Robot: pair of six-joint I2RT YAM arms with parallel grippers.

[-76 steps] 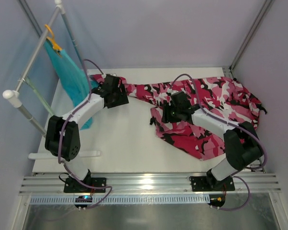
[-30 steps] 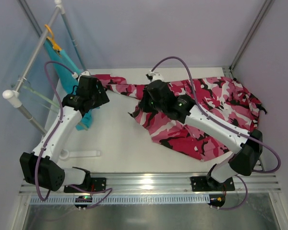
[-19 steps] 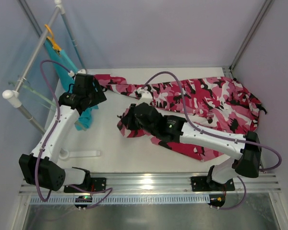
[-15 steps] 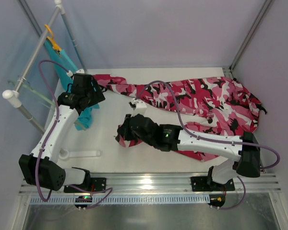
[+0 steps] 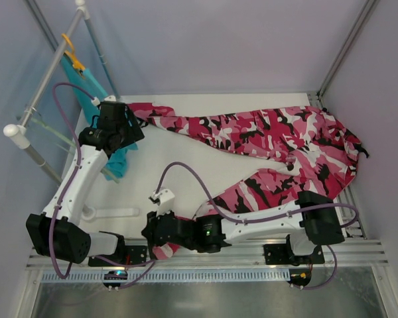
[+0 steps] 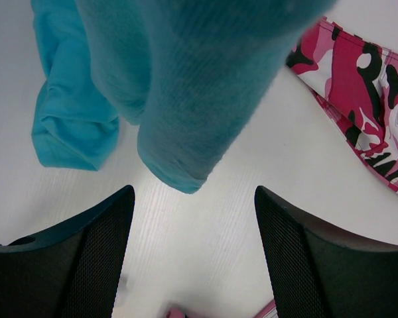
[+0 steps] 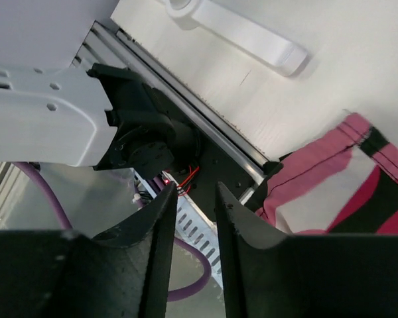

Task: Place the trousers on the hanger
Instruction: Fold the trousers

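Note:
The pink camouflage trousers lie across the back and right of the table. One leg is drawn out to the front rail, and cloth shows in the left wrist view. My right gripper is well above the near left edge, jaws nearly together. The leg's hem lies below its right finger. My left gripper is open and empty above the table, beside the hanging teal garment. The pale mint hanger shows faintly at the rack on the left.
A white tube rack stands at the left with an orange hanger holding the teal garment. The rack's white foot lies near the front left and shows in the right wrist view. The metal front rail runs under my right arm.
My right arm has swung from mid-table to the near left edge, dragging one trouser leg to the front rail. My left gripper rose and moved closer to the teal garment.

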